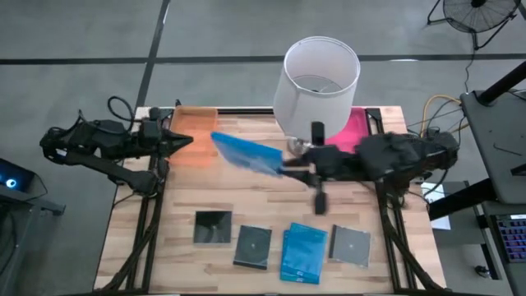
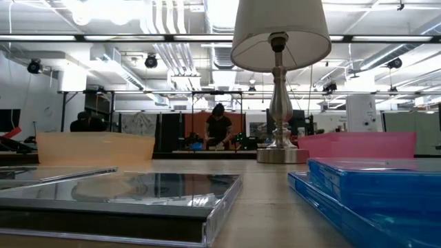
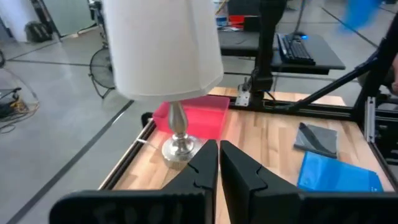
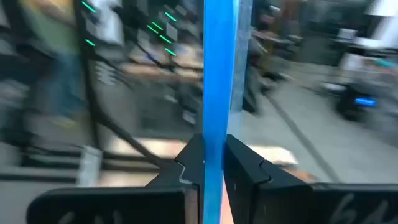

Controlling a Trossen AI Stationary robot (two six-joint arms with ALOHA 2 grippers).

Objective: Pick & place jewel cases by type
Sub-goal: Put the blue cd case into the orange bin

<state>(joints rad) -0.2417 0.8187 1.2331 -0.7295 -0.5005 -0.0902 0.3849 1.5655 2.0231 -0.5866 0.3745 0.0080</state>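
the right gripper is clamped on one bright blue jewel case, carried above the table between the lamp and the orange tray. in the right wrist view the case stands edge-on between the two dark fingers, which pinch it at one short end. judgement: the grip at the end leaves the long body free, so the case can be lowered into a tray without the fingers fouling the wall. the case points toward the orange tray, so that tray is the likely destination for the blue type; this is inferred, not seen.

the left gripper is closed on nothing, its fingers pressed together. it is moving at the orange tray's near side. judgement: if the blue case goes to that tray, the left arm is close to the path and is a collision risk.

remaining items lie in a row along the table's front edge: a dark square case, a second dark square case, two overlapping blue cases and a third dark square case. they are near one another but mostly apart, which leaves room for a finger at each edge. the low view shows the nearest dark case flat on the wood and the two blue cases stacked.

the pink tray sits behind the lamp base, beside the right arm. its contents cannot be seen; the orange tray looks empty from above. judgement: the sort is at an early stage, one case in transit and five not yet placed.
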